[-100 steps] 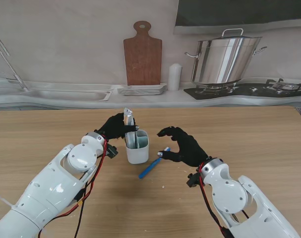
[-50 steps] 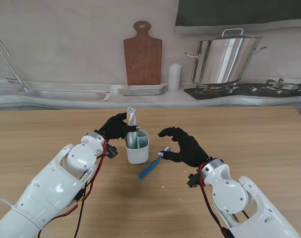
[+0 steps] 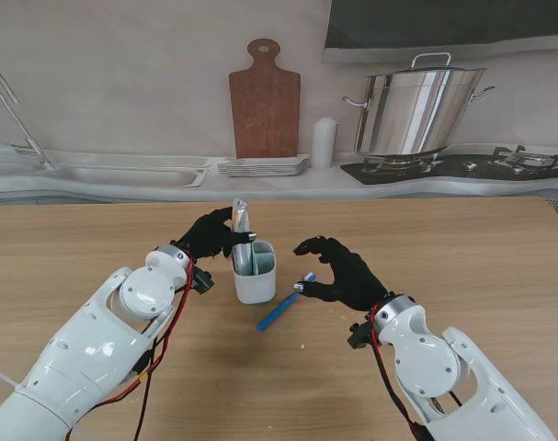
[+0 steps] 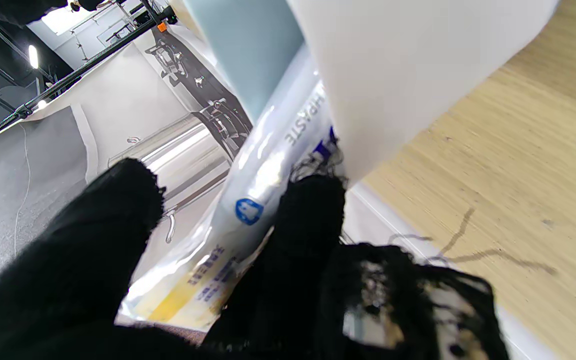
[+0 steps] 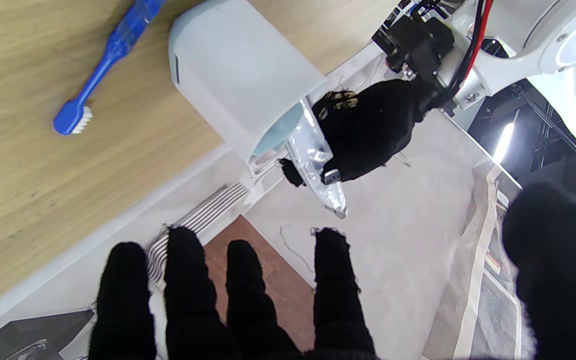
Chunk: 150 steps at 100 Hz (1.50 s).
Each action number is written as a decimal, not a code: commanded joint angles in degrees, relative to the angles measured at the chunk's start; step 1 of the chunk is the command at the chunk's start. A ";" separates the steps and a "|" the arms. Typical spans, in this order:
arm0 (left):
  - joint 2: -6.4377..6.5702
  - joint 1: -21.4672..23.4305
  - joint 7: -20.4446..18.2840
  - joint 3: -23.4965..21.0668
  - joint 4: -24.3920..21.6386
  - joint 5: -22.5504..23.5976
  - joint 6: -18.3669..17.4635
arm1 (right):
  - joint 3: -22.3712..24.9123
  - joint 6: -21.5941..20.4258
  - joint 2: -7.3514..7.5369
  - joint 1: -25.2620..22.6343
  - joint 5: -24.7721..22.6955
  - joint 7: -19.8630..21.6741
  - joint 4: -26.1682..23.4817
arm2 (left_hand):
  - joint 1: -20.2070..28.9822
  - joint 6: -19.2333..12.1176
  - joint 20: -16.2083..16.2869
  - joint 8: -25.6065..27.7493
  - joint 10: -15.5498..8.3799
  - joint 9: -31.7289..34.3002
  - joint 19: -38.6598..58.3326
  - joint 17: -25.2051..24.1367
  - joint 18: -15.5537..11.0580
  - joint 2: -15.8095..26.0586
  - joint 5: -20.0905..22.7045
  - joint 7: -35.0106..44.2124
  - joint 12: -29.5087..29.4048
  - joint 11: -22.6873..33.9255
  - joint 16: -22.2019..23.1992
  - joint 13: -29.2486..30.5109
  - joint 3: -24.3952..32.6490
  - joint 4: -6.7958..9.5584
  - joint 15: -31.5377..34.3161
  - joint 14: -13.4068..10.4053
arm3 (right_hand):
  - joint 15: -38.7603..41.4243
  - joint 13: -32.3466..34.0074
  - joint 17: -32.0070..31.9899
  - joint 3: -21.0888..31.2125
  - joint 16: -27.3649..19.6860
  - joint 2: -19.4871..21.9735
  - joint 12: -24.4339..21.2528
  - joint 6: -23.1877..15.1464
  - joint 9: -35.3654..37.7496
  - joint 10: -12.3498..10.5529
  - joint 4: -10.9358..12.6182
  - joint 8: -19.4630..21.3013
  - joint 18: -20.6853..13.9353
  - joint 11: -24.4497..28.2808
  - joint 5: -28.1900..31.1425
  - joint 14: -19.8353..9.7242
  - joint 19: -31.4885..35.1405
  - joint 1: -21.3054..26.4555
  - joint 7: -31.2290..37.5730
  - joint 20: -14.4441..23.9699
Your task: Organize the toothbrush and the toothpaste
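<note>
1. Even, soft light across the stand view; faint shadows on the tabletop [image 3: 462,248]
2. Glare whitens the left arm [image 5: 568,35] in the right wrist view
3. Left wrist view: the holder [image 4: 408,65] blurs close up

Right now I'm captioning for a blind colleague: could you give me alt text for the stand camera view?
The left hand holds a toothpaste tube upright in a white holder on a wooden table. The right hand hovers open beside a blue toothbrush lying on the table.
</note>
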 commanded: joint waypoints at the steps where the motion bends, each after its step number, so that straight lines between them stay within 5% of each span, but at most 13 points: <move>1: 0.05 0.07 -1.07 -0.24 -0.90 0.06 -0.25 | -0.10 -0.15 -0.15 -0.58 -0.22 0.69 0.03 | -2.09 -0.04 -0.68 -0.50 5.67 -0.25 12.84 2.51 -9.92 0.57 -1.95 -0.27 -2.30 -1.78 1.41 -0.11 -1.46 -0.84 1.94 1.02 | -0.26 0.19 -0.05 0.38 1.12 -0.91 0.39 -0.35 -1.19 1.57 0.46 0.28 -0.14 0.30 -0.34 0.67 -0.14 -0.92 0.06 0.54; 59: 1.04 1.91 -2.50 -2.52 -3.74 1.70 0.46 | -0.18 -0.35 -0.19 -0.47 -0.15 0.53 0.27 | -2.40 0.32 -0.24 -1.38 4.56 -1.33 12.84 2.53 -10.16 1.78 -3.71 -1.97 -3.39 -2.13 1.85 -0.08 -3.35 -0.59 2.48 0.00 | -0.33 0.42 -0.09 0.39 1.15 -0.84 0.39 -0.40 -1.19 1.57 0.45 0.26 0.08 0.30 -0.33 0.60 -0.29 -0.97 -0.02 0.56; 114: 2.37 6.38 -3.40 -7.42 -8.96 5.34 2.11 | 0.13 -0.94 -0.22 -0.71 -0.30 0.16 0.35 | -2.11 0.98 -1.31 -1.75 5.99 -3.58 12.84 2.32 -8.73 2.42 -5.27 -2.50 -3.02 -2.56 1.90 -0.12 -4.99 -0.29 1.89 0.81 | -0.43 0.60 -0.07 0.38 1.12 -0.89 0.39 -0.36 -1.19 1.57 0.44 0.28 0.07 0.30 -0.29 0.54 -0.33 -0.89 0.01 0.58; 150: 2.63 13.43 0.80 -11.83 -16.49 9.33 -2.45 | 0.45 -1.21 -0.20 -1.20 -0.51 0.04 0.28 | -0.72 1.07 -2.46 -1.14 5.96 -4.90 12.84 2.19 -7.99 2.32 -5.43 -1.01 -2.04 -2.05 2.03 -0.13 -4.31 0.65 1.19 1.26 | -0.57 0.67 0.09 0.38 1.05 -0.88 0.39 -0.46 -1.19 1.57 0.44 0.29 0.24 0.30 -0.23 0.59 -0.33 -0.79 0.01 0.61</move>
